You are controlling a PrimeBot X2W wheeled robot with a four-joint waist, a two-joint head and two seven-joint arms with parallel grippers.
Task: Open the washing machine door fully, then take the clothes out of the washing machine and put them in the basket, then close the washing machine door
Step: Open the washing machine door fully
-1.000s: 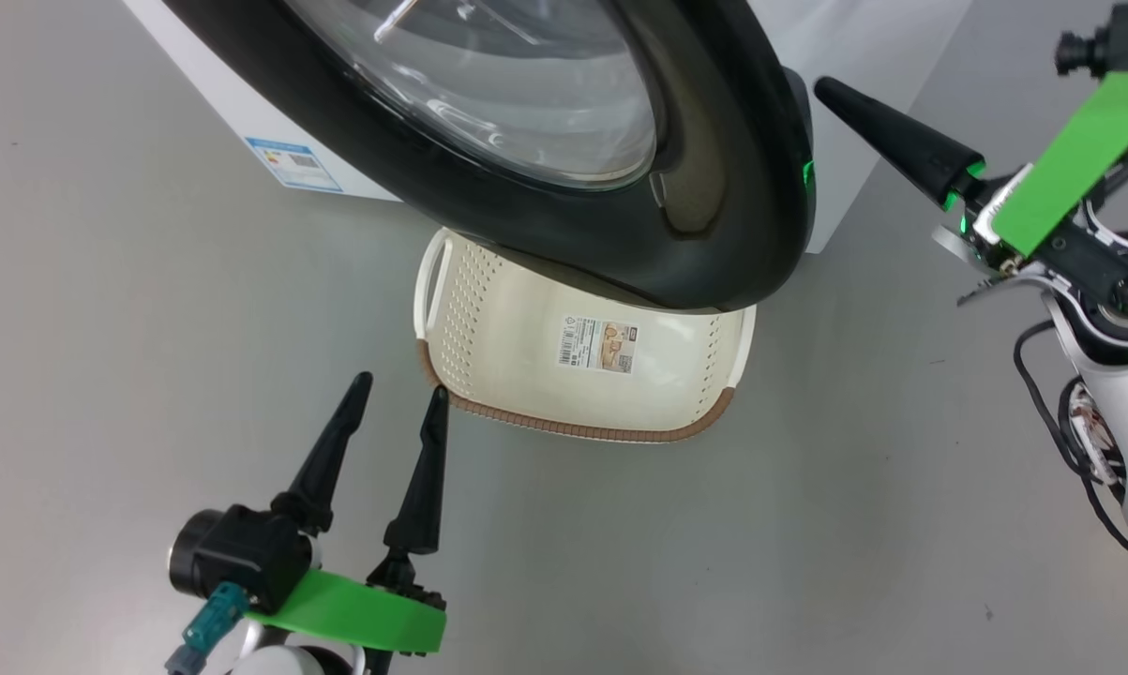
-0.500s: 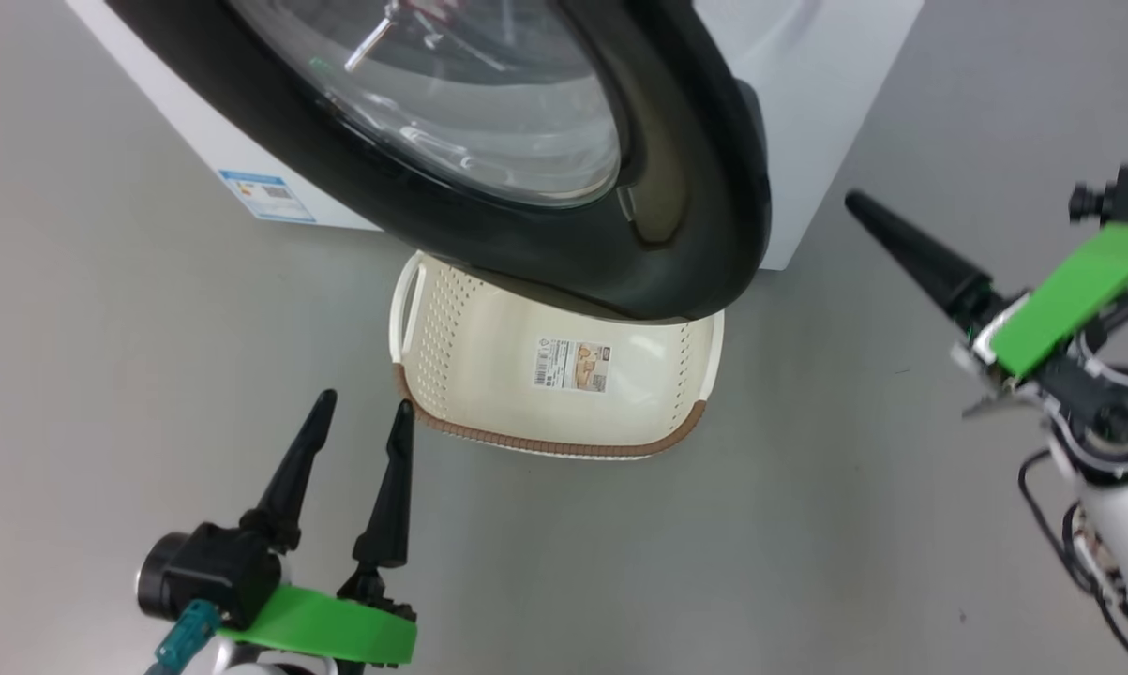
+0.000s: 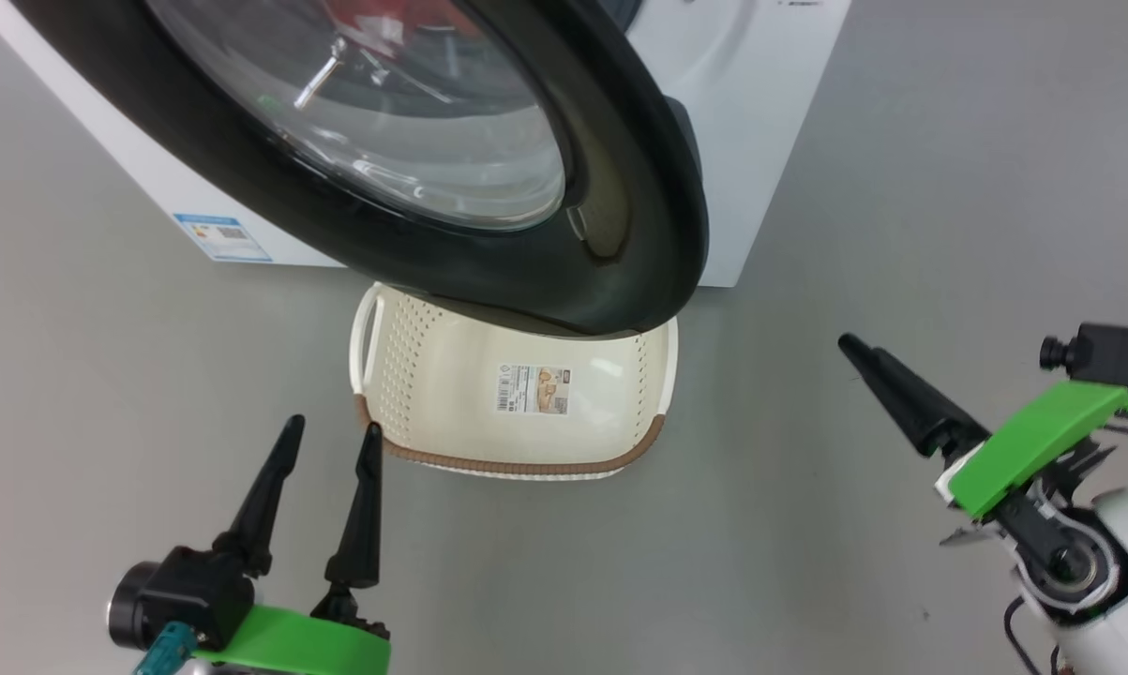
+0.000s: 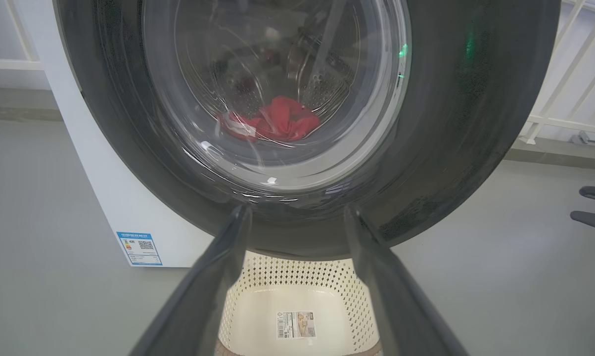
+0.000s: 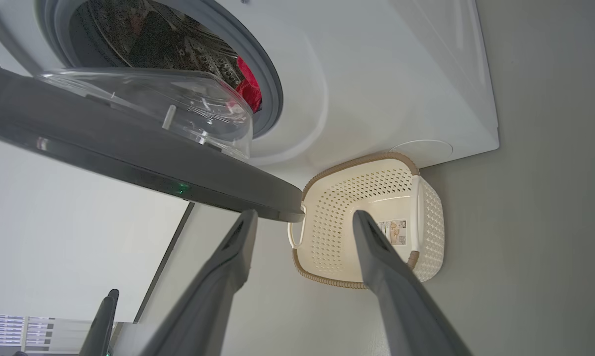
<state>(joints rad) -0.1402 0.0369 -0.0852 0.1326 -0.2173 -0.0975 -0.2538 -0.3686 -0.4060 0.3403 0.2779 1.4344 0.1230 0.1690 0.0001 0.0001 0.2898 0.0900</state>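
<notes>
The washing machine door [image 3: 488,272], a glossy black rim round a clear glass bowl, stands partly swung out from the white washing machine [image 3: 760,141] and overhangs the far side of the basket [image 3: 413,375]. Red clothes [image 4: 277,121] lie in the steel drum, seen through the glass, and as a red patch of clothes [image 5: 248,81] past the grey ring. My left gripper [image 3: 331,429] is open and empty, up in the air in front of the door. My right gripper [image 5: 303,215] is open and empty, out to the right of the door's free edge [image 5: 277,210], apart from it.
Bare grey floor lies all around the basket [image 5: 376,222]. A blue sticker [image 3: 221,236] marks the machine's lower front. A white railing [image 4: 564,74] stands behind on the right. The right gripper's fingers [image 4: 594,205] show at the left wrist view's right edge.
The head camera has shifted, so the machine and basket sit lower and further left. My right gripper has drawn back and down from the door's edge. The left gripper holds its pose.
</notes>
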